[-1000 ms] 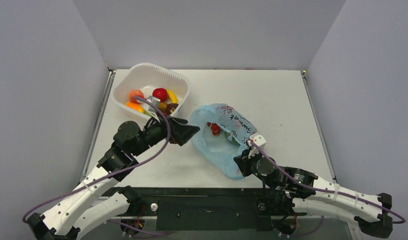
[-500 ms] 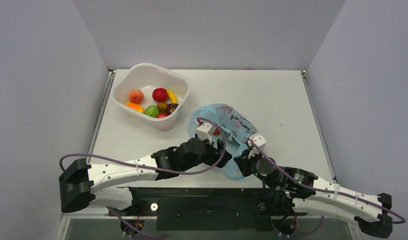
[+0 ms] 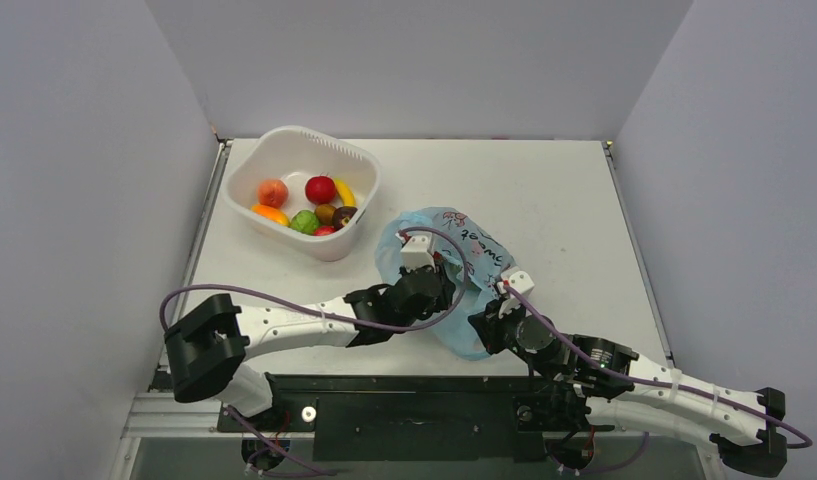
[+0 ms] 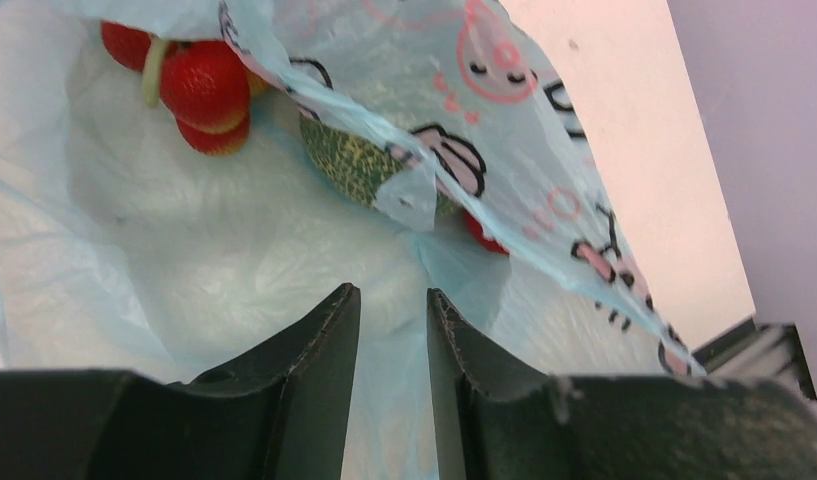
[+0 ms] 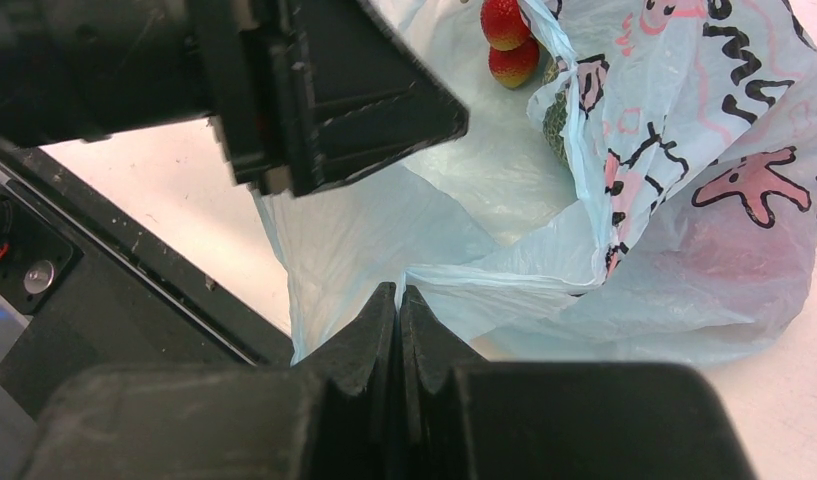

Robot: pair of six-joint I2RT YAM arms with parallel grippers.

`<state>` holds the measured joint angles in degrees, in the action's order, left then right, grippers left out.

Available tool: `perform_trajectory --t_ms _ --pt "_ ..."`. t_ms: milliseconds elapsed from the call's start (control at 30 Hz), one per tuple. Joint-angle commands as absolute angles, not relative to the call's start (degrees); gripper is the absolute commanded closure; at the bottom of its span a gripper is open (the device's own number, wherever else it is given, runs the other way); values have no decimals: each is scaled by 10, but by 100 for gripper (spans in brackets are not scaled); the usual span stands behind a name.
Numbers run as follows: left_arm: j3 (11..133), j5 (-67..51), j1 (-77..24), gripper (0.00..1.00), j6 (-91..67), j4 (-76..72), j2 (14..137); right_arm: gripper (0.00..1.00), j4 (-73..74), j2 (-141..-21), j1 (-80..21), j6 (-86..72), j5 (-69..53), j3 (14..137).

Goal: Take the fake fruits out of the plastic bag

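Observation:
The light-blue plastic bag (image 3: 474, 250) lies right of the table's middle, its mouth facing left. My right gripper (image 5: 398, 295) is shut on a fold of the plastic bag (image 5: 724, 250) at its near edge. My left gripper (image 4: 394, 300) reaches into the mouth, jaws a narrow gap apart, only film (image 4: 234, 250) showing between them. Beyond it inside lie a bunch of red-orange balls (image 4: 204, 85), a dark green ribbed gourd (image 4: 349, 160) half under a printed flap, and a red piece (image 4: 481, 232). The left fingers (image 5: 384, 100) show in the right wrist view.
A white tub (image 3: 284, 145) stands at the back left holding a red apple (image 3: 320, 189), a yellow piece (image 3: 345, 192) and several other small fruits. Grey walls close in three sides. The black frame (image 3: 384, 400) runs along the near edge.
My left arm swung from the tub's near side right to the bag and pushed into its mouth, its jaws narrowing on the way. The right gripper kept its hold on the bag.

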<state>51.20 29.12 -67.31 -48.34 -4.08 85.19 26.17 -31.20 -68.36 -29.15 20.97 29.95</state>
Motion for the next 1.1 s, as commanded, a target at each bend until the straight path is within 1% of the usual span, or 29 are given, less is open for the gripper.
perform_trajectory --t_ms 0,100,267,633,867,967,1033,1067 --pt "567 364 -666 72 -508 -49 885 100 237 -300 -688 -287 211 295" --pt "583 390 -663 71 -516 -43 914 100 237 -300 -690 -287 210 295" --pt "607 425 -645 64 -540 -19 948 100 237 -305 -689 -287 210 297" --pt "621 439 -601 63 -570 -33 1025 100 236 -306 -690 -287 208 297" --pt "620 382 -555 63 -559 -77 1056 100 236 -309 -690 -286 208 297" --pt "629 367 -550 59 -550 -89 1068 100 236 -311 -690 -286 209 298" --pt "632 359 -547 54 -545 -95 1074 100 236 -312 -689 -286 209 298" --pt "632 357 -546 50 -542 -100 1075 100 236 -312 -690 -286 209 299"
